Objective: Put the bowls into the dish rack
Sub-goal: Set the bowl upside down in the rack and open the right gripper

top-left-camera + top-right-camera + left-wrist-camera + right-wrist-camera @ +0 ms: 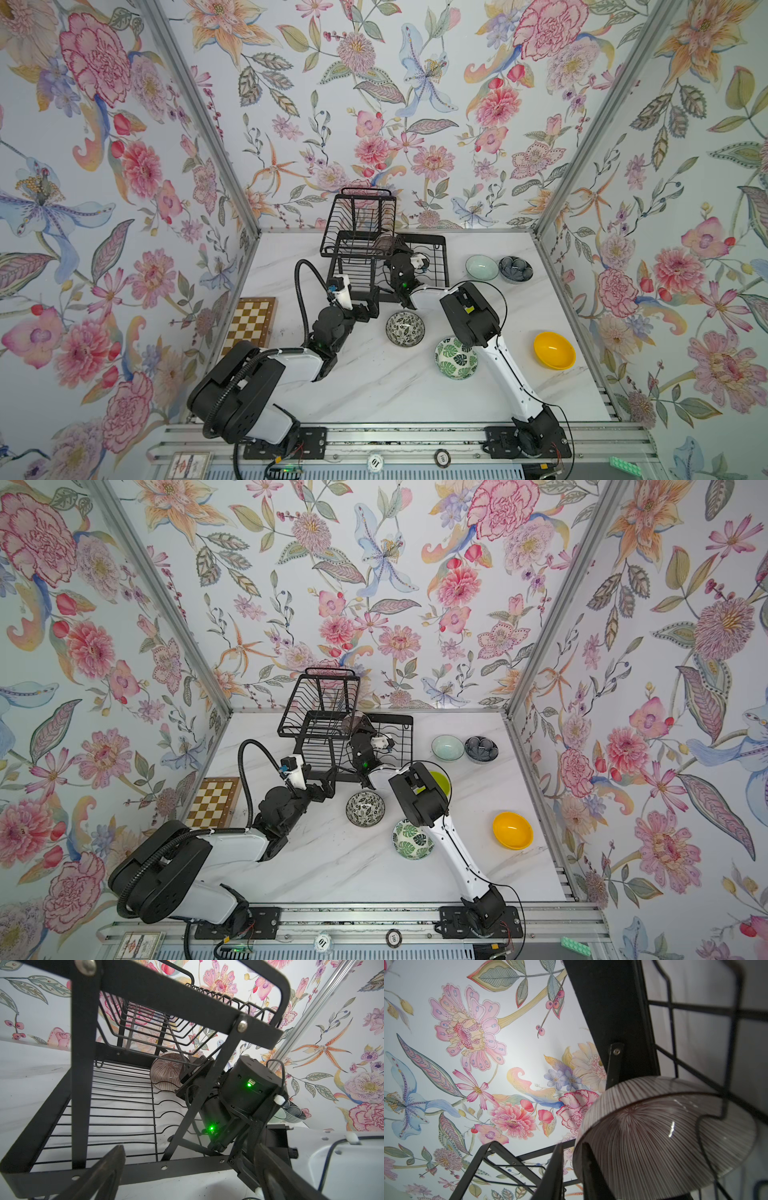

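Note:
The black wire dish rack stands at the back of the table. A pink ribbed bowl leans on edge on its lower tray, under the upper basket. My right gripper straddles this bowl's rim, one finger inside, the outer one a sliver off it. My left gripper is wide open and empty at the rack's front rail. Black-and-white, leaf-print, orange-yellow, celadon, dark blue and lime bowls sit on the table.
A checkered chessboard lies at the table's left edge. My right arm's elbow hangs over the lime bowl, close to the leaf-print bowl. Floral walls close in the left, back and right sides.

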You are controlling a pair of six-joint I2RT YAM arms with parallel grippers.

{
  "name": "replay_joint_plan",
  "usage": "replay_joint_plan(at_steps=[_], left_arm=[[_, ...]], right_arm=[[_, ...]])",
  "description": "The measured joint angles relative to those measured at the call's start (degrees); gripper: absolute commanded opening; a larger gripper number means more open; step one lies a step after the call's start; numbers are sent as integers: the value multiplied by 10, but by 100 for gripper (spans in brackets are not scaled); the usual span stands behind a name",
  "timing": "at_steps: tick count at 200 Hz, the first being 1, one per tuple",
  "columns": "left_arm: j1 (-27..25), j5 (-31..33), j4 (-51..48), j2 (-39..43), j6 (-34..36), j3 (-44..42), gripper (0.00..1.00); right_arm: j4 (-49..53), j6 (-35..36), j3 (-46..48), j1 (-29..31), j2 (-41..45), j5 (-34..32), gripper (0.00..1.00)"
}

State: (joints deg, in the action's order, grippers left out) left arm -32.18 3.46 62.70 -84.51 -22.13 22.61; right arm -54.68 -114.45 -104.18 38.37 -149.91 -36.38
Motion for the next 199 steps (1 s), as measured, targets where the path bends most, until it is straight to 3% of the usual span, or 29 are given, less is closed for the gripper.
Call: replay_joint_plan(at_steps=[199], left_arm=[[0, 0, 0, 3, -9, 0, 99]], right_arm=[[-18, 73, 165, -21, 105, 37, 30]])
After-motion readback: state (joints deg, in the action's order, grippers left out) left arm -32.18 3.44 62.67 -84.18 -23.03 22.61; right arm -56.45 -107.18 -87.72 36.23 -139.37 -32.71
